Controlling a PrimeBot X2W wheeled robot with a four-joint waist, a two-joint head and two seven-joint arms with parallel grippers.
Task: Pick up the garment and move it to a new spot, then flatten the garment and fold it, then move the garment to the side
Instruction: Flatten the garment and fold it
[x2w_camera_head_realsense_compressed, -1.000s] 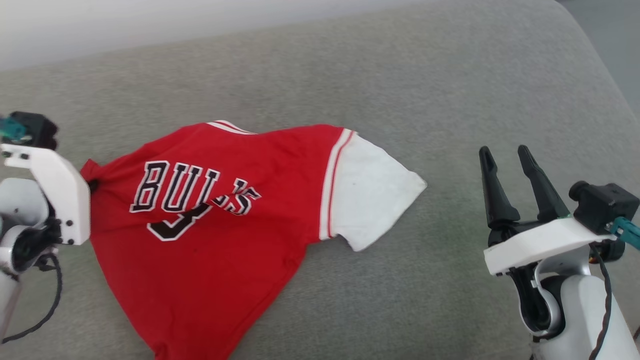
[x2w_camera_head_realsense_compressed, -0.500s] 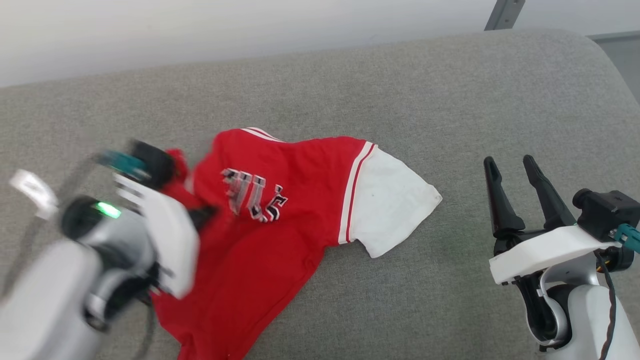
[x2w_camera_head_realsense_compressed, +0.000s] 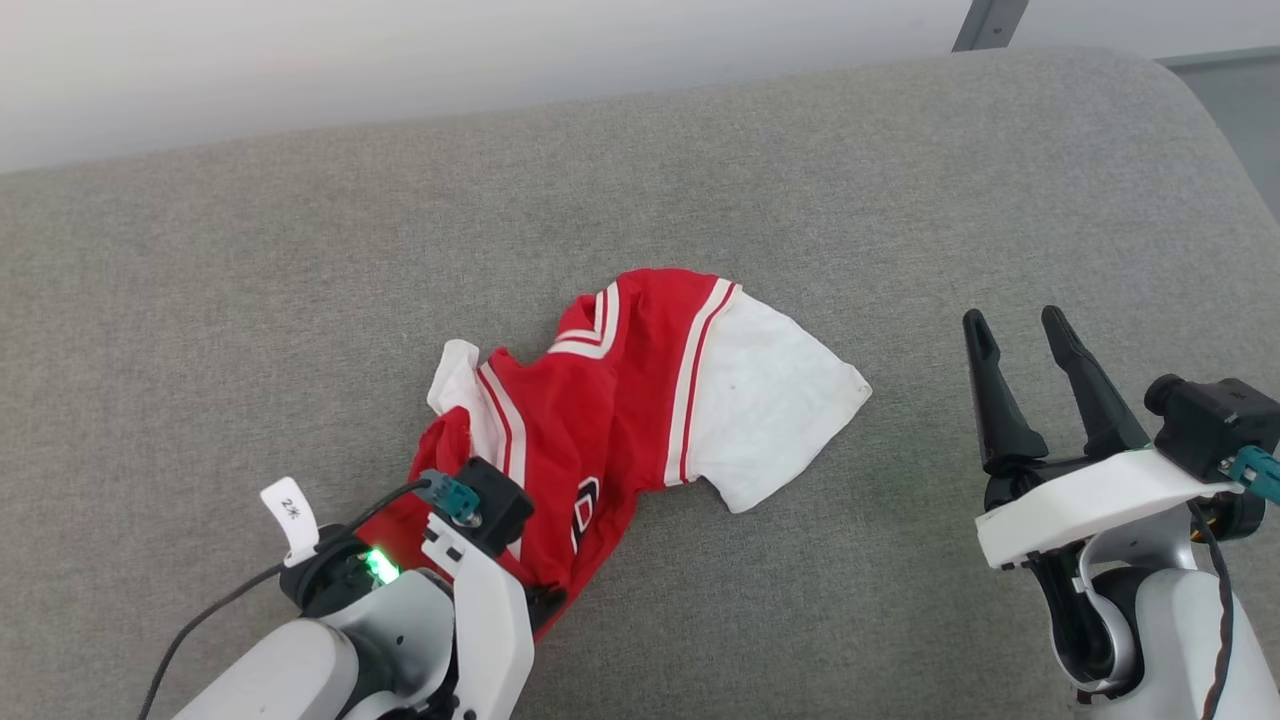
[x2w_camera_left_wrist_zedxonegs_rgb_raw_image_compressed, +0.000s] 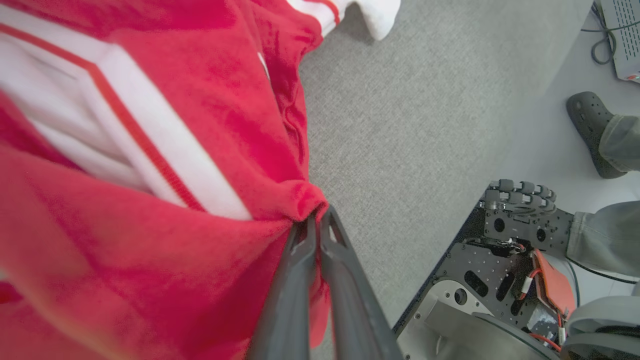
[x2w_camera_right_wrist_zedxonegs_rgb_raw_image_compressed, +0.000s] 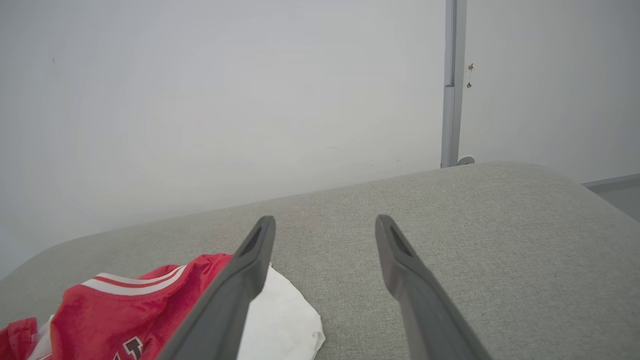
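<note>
As the left wrist view shows, my left claw (x2w_camera_left_wrist_zedxonegs_rgb_raw_image_compressed: 316, 221) pinches a red fold of the garment (x2w_camera_left_wrist_zedxonegs_rgb_raw_image_compressed: 150, 260). From the head, my right claw (x2w_camera_head_realsense_compressed: 1010, 325) gapes empty, well right.

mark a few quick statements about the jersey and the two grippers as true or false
1. The left gripper is shut on a fold of the jersey. True.
2. The right gripper holds the white sleeve. False: it is open, holds nothing and is apart from the jersey, to its right.
3. The jersey lies flat and spread out on the grey cushion. False: it is bunched up and folded over itself, its lettering mostly hidden.
4. The left wrist view shows a person's dark shoe on the floor. True.
</note>
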